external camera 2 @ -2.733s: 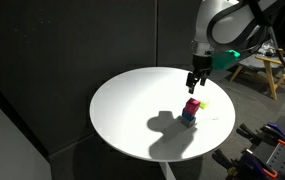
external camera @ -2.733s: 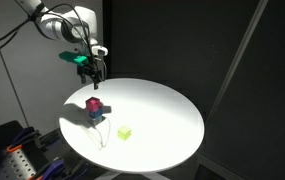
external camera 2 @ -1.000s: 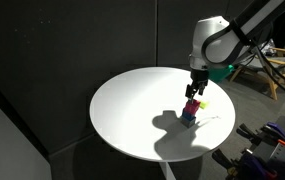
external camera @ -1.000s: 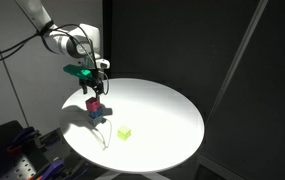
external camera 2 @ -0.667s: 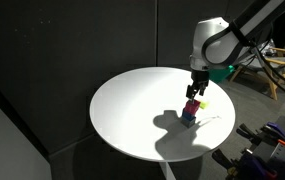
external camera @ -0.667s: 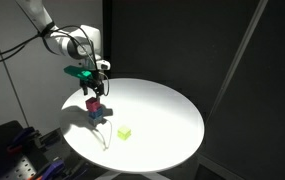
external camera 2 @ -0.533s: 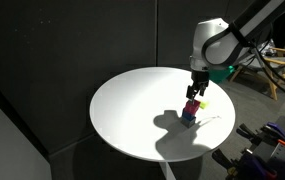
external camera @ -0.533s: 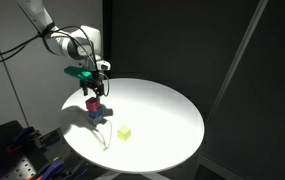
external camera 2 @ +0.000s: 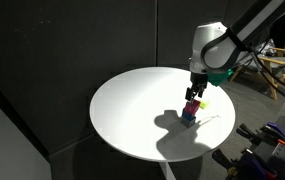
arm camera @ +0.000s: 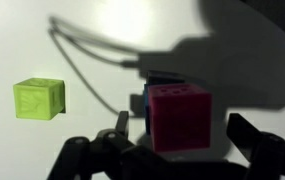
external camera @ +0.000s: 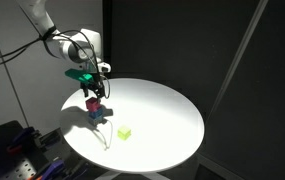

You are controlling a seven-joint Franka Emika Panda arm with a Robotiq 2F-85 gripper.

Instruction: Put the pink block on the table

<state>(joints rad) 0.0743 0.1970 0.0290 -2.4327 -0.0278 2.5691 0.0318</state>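
Pink block (arm camera: 179, 118) sits on top of the dark blue cube (external camera: 96, 116), not yet on the bench (external camera: 167, 110). The stack is near the bench edge in both exterior views.

Hand (external camera: 95, 93) is directly above the blue cube, fingertips down near the top of the pink block. Wrist view shows it open: jaws spread, one finger either side of the pink block, a gap on each side. Nothing is gripped.

Risks from here, as I judge them:
- Block looks slightly off-centre between the jaws. One finger touching first would shove it sideways off the blue cube.
- Going lower before closing could catch the blue cube too, dragging or lifting both.
- A shallow grip on the top edge could let it slip on lift.
- Yellow-green cube (arm camera: 39, 99) lies beside the blue cube. Choose a bare drop spot away from both.
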